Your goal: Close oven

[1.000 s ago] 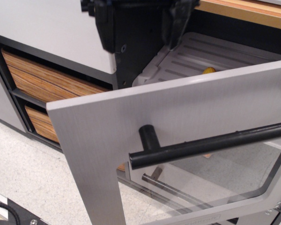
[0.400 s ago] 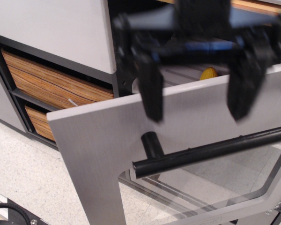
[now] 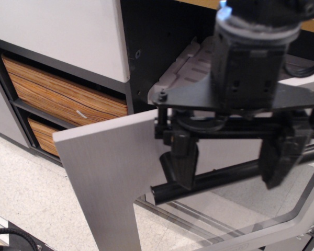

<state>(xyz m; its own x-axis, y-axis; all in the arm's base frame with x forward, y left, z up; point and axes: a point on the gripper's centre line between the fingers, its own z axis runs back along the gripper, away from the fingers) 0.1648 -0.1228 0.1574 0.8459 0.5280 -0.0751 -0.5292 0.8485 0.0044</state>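
Observation:
The oven's brushed silver-grey door [image 3: 110,167] hangs open, tilted down and toward the camera. Its long black bar handle [image 3: 225,178] crosses it, and its clear rounded window [image 3: 225,214] shows below. The oven cavity with a ribbed grey tray [image 3: 191,65] shows behind. My black gripper [image 3: 231,167] has come down in front of the door. It is open, with one finger [image 3: 184,162] left and one finger [image 3: 278,162] right, both reaching the handle bar. It holds nothing.
Two wood-grain drawers [image 3: 63,97] sit in a dark frame left of the oven under a white counter panel [image 3: 57,31]. Speckled floor [image 3: 36,204] lies below. A black cable [image 3: 10,235] shows at the bottom left corner.
The gripper has dropped from the top of the frame to the handle, now hiding the yellow object in the oven. The door has tilted a little further down.

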